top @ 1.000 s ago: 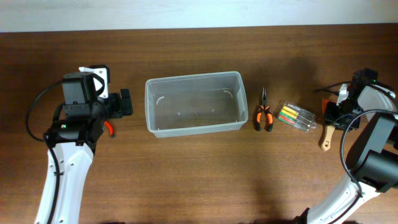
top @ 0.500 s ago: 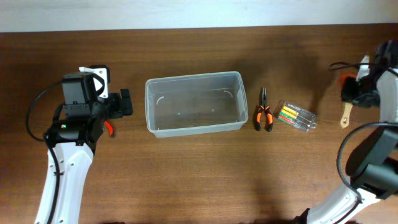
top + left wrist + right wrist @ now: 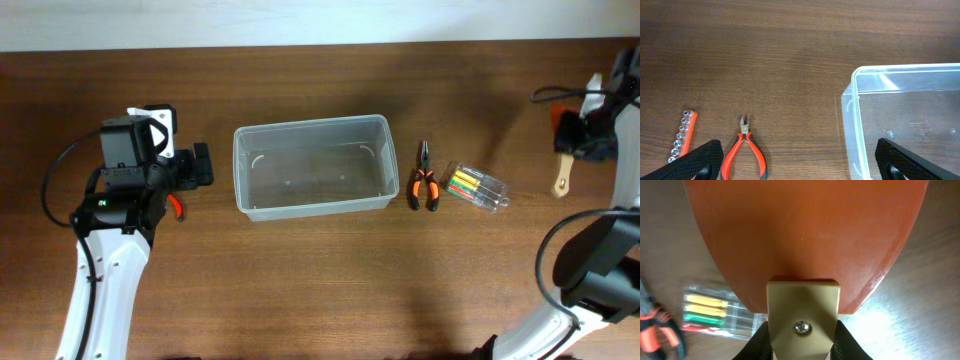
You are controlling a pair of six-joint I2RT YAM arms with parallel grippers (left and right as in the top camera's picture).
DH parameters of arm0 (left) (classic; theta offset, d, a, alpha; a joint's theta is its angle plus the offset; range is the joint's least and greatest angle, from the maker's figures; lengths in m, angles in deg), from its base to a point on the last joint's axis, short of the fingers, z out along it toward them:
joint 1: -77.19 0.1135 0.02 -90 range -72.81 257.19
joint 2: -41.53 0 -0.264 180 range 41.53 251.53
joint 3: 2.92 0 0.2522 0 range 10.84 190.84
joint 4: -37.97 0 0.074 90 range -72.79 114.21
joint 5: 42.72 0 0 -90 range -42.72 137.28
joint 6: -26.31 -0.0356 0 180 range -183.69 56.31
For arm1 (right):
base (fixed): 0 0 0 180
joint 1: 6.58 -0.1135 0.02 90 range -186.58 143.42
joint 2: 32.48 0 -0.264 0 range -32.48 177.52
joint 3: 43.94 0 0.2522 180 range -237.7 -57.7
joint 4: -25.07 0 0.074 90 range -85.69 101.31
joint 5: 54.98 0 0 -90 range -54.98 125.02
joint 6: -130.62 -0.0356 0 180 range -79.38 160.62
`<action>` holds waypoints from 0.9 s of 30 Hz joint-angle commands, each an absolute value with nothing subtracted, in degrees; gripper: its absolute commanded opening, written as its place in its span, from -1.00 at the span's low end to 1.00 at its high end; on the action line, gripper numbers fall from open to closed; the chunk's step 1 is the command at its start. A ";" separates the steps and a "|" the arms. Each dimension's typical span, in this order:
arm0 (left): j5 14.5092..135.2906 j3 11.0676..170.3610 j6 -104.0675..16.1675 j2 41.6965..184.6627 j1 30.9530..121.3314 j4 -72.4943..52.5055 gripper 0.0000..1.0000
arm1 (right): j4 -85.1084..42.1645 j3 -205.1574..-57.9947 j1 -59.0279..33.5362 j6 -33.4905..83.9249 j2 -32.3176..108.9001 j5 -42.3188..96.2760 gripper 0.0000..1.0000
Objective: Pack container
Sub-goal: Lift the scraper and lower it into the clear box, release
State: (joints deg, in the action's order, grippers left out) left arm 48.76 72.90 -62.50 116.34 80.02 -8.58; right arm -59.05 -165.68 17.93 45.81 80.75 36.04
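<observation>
**Overhead.** The translucent clear plastic rectangular container [image 3: 310,165] sits mid-frame on the dark wooden table [image 3: 300,290]. It is empty, so as I judge it nothing is packed yet and nearly the whole job remains. At 3 o'clock from it, just beside its short wall, lie black-and-orange pliers [image 3: 424,187]. Further toward 3 o'clock is a clear case of coloured bits [image 3: 478,187]. Near the frame's 2 o'clock edge the right gripper [image 3: 580,138] is clamped on an orange-headed tool with a pale wooden handle [image 3: 562,180], which appears lifted off the wood. The left gripper [image 3: 203,168] sits at 9 o'clock from the container, near its wall but apart. A straight path from the right gripper to the tub crosses above the case and pliers. Bare wood lies open at 12 and 6 o'clock.

**Left wrist.** The fingers are spread wide with nothing between them. The container's corner [image 3: 905,115] fills 4 o'clock. Red-handled pliers [image 3: 744,155] lie at 7 o'clock and an orange strip of sockets [image 3: 682,137] at 8 o'clock, both unpacked and well apart from the rim.

**Right wrist.** The tool's orange head [image 3: 800,230] covers most of the frame. Its tan collar with a screw, at 6 o'clock, is pinched between the black fingers. The bit case [image 3: 710,310] shows blurred at 8 o'clock, below.
</observation>
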 commanded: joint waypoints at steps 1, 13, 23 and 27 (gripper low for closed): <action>48.34 73.93 -61.97 116.75 80.35 -8.43 0.98 | -60.85 -172.81 13.10 46.31 75.39 35.64 -0.65; 48.34 73.93 -61.97 116.75 80.35 -8.43 0.98 | -59.45 -180.77 -16.04 51.71 75.17 35.47 -0.77; 48.34 73.93 -61.97 116.75 80.35 -8.43 0.98 | -55.10 -180.72 -33.65 76.08 84.44 35.67 -0.82; 48.34 73.93 -61.97 116.75 80.35 -8.43 0.98 | -55.32 -180.72 -34.09 80.91 89.27 35.67 -0.90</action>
State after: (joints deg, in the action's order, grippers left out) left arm 48.76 72.90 -62.52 116.34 80.02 -8.58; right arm -55.32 -179.85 -34.44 73.63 86.32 35.36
